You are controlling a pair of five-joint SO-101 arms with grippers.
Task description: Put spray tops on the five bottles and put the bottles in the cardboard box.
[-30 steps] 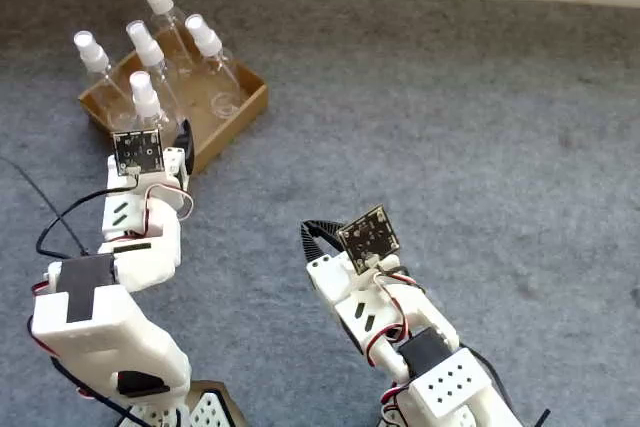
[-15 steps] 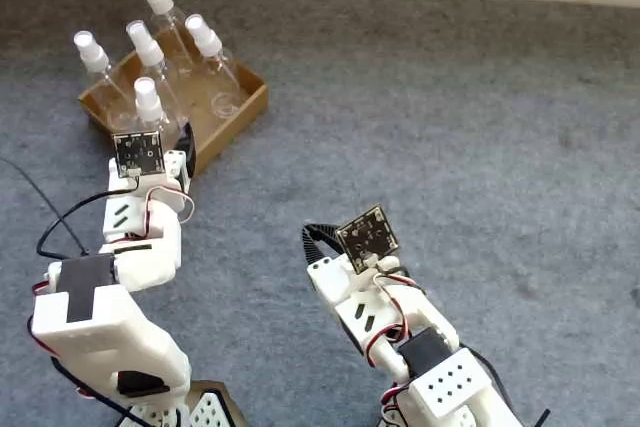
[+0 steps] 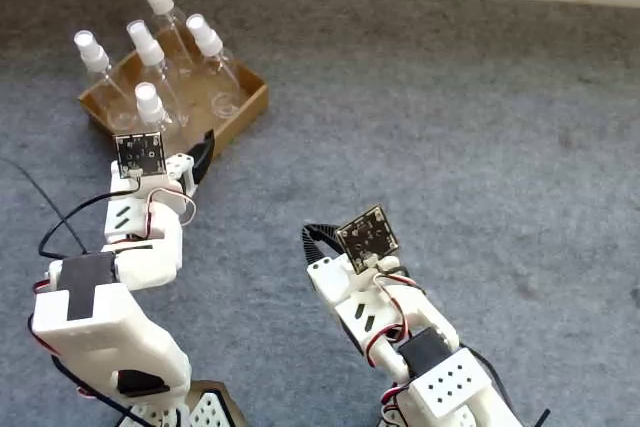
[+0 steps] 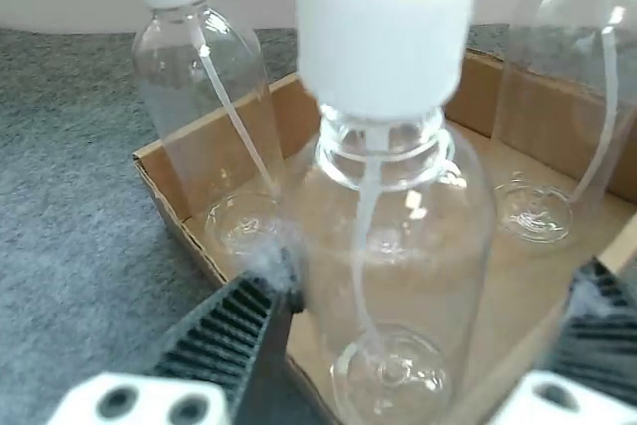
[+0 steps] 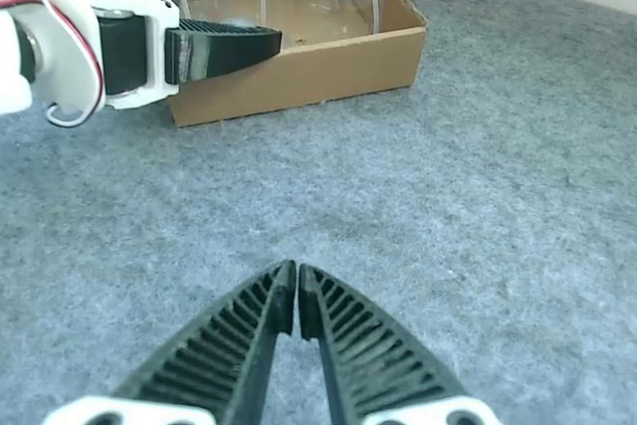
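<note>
In the near corner of the cardboard box (image 3: 243, 107), toward 10 o'clock in the high view, the nearest spray bottle (image 3: 149, 103) stands upright, long axis vertical, its white spray top (image 4: 383, 22) seated on the neck. It lies at 12 o'clock from the left gripper (image 4: 438, 276), whose fingers (image 4: 234, 330) are spread wide to either side of the glass and hold nothing. One finger is just beside the bottle's wall, and contact cannot be ruled in or out; the other is apart from it. The likely next move, judged from this, is to close the left gripper's fingers on the bottle. The other four bottles (image 3: 147, 42), all capped, stand in the box beyond it from 11 to 1 o'clock. The right gripper (image 5: 297, 291) sits well apart at about 5 o'clock from the box, low over the grey tabletop (image 3: 450, 127), fingers pressed together on nothing; the left arm is far nearer. In the high view the left wrist's camera board (image 3: 139, 153) hides the nearest bottle's base and one finger.
</note>
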